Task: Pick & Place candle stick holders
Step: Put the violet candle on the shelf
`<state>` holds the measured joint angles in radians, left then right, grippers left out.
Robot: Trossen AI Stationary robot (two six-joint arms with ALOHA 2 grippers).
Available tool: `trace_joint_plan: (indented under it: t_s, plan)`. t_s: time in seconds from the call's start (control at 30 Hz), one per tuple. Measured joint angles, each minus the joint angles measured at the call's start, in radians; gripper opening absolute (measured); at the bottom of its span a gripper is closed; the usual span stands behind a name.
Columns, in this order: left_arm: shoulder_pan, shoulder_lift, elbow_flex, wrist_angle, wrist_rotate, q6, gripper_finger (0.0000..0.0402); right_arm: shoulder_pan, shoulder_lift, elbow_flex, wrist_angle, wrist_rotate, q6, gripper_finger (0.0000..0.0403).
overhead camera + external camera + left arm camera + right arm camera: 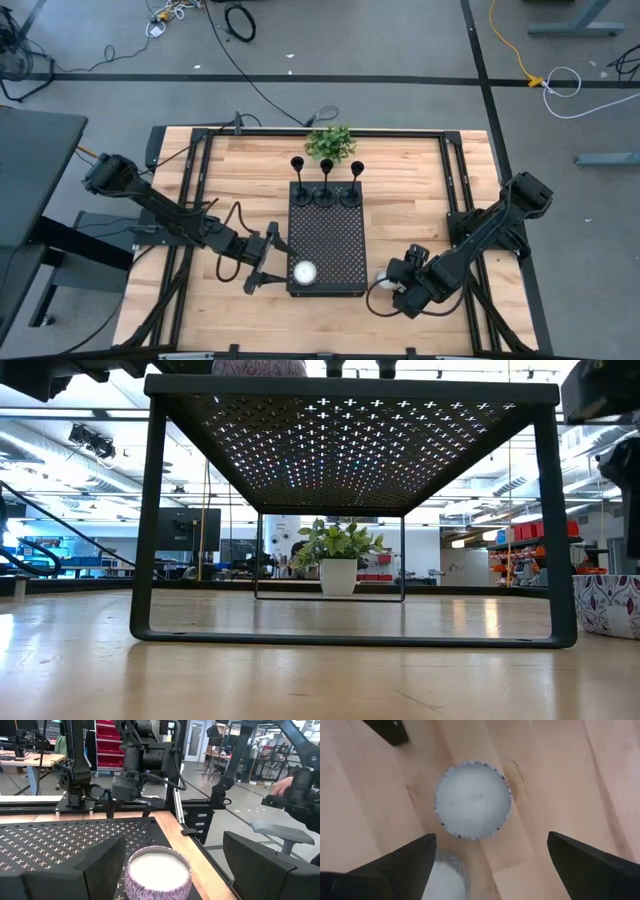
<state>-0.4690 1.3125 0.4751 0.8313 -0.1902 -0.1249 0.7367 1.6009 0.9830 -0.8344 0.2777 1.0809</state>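
Nearest me, my left gripper sits at the front left edge of the black perforated tray, fingers spread wide either side of a white candle standing on the tray's front. My right gripper hangs low over the table just right of the tray, fingers spread above another white candle. Farther back, I see the three candle stick holders upright in a row along the tray's far edge, a small potted plant just behind them.
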Motion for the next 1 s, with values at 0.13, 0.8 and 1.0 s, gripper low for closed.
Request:
trace_joint_plan:
  t_s: [0.13, 0.8, 1.0]
  plan:
    - [0.000, 0.000, 0.000, -0.001, 0.000, 0.001, 0.0330, -0.010, 0.000, -0.025, 0.050, -0.006, 0.008, 0.0378]
    - [-0.006, 0.000, 0.000, -0.007, 0.001, 0.000, 0.0330, -0.036, 0.000, -0.142, 0.295, 0.055, -0.016, 0.0378]
    - [-0.006, 0.000, 0.000, -0.007, 0.001, 0.000, 0.0330, -0.056, 0.000, -0.190, 0.382, 0.062, -0.019, 0.0378]
